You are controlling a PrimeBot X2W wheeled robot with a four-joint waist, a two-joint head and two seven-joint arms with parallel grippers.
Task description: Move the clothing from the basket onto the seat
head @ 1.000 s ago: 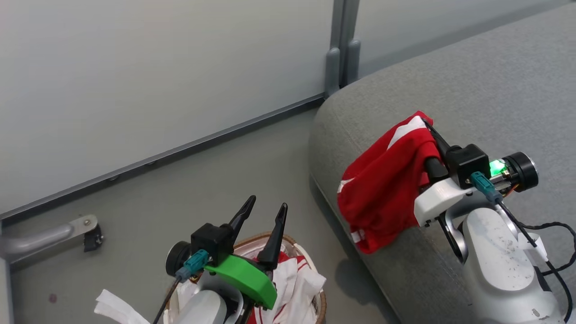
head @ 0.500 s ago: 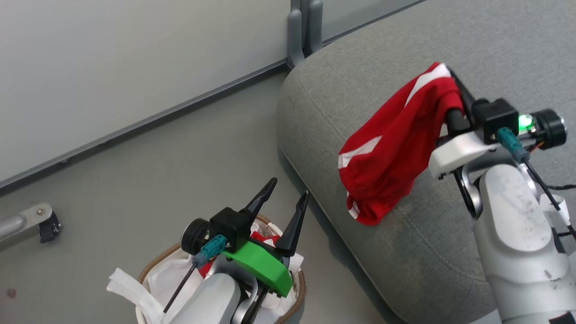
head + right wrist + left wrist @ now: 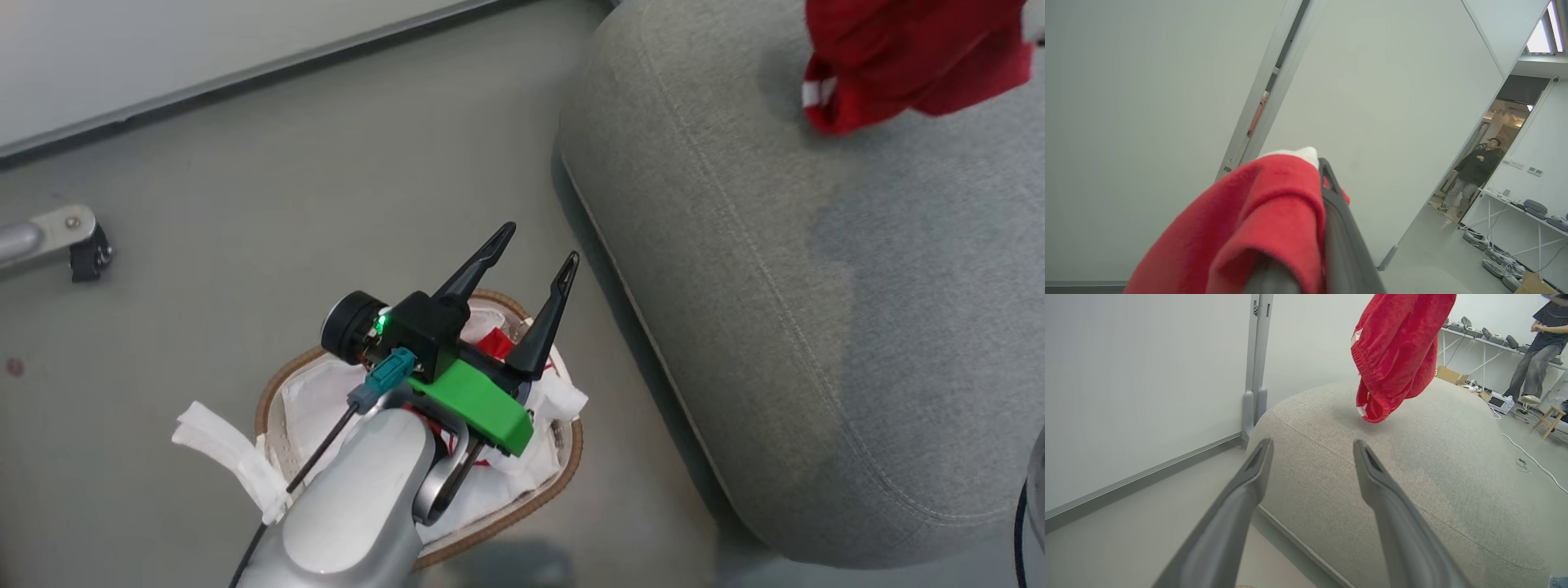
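Note:
The basket (image 3: 269,392), oval with a brown woven rim and white liner, stands on the floor beside the seat (image 3: 775,286). My left gripper (image 3: 542,245) hovers over it, open and holding nothing, its fingers (image 3: 1249,486) pointing toward the seat (image 3: 1412,469). Under the arm a scrap of red clothing (image 3: 494,343) shows inside the basket. A red garment with white stripes (image 3: 906,57) hangs above the seat's cushion, its lower end (image 3: 1396,347) just clear of the fabric. My right gripper (image 3: 1319,165) is shut on that garment (image 3: 1274,220), which drapes over and hides one finger.
A metal leg with a black caster (image 3: 73,245) lies on the floor at the left. A pale partition wall (image 3: 1147,375) runs behind. One person (image 3: 1535,347) stands by equipment tables beyond the seat, another (image 3: 1474,171) in a doorway. A white strip on my left arm's cable sticks out left of the basket.
The head camera has tilted down. My right gripper has carried the red garment up and farther over the seat, to the view's top right. The left gripper stays open over the basket.

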